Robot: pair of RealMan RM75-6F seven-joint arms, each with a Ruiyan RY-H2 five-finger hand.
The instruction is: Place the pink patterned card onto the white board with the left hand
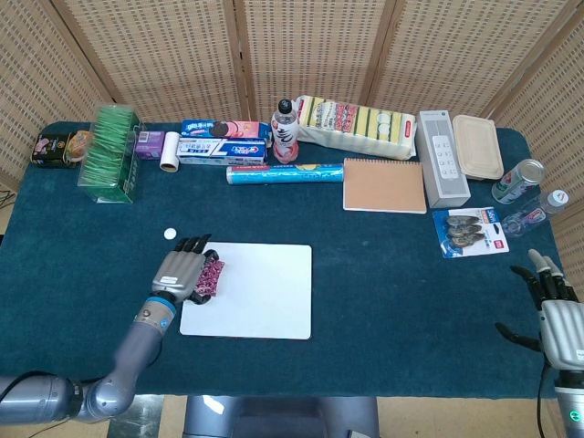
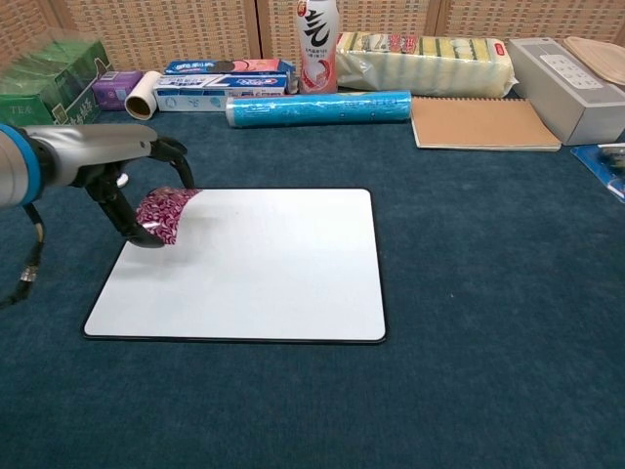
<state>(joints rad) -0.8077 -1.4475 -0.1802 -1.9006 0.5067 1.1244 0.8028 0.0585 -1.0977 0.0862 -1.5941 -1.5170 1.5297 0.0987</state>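
Observation:
My left hand (image 1: pixel 180 271) (image 2: pixel 132 186) holds the pink patterned card (image 1: pixel 212 276) (image 2: pixel 166 215) pinched and bent between thumb and fingers. It hangs just above the left edge of the white board (image 1: pixel 260 292) (image 2: pixel 264 269), which lies flat in the middle of the blue cloth. Whether the card touches the board I cannot tell. My right hand (image 1: pixel 557 310) is held above the table's near right corner with fingers spread and nothing in it; the chest view does not show it.
A small white disc (image 1: pixel 170 234) lies just left of the board's far corner. Along the back stand a green box (image 1: pixel 111 153), toothpaste boxes (image 1: pixel 224 149), a bottle (image 1: pixel 286 132), a blue roll (image 1: pixel 285 172), a notebook (image 1: pixel 384 185) and a grey power strip.

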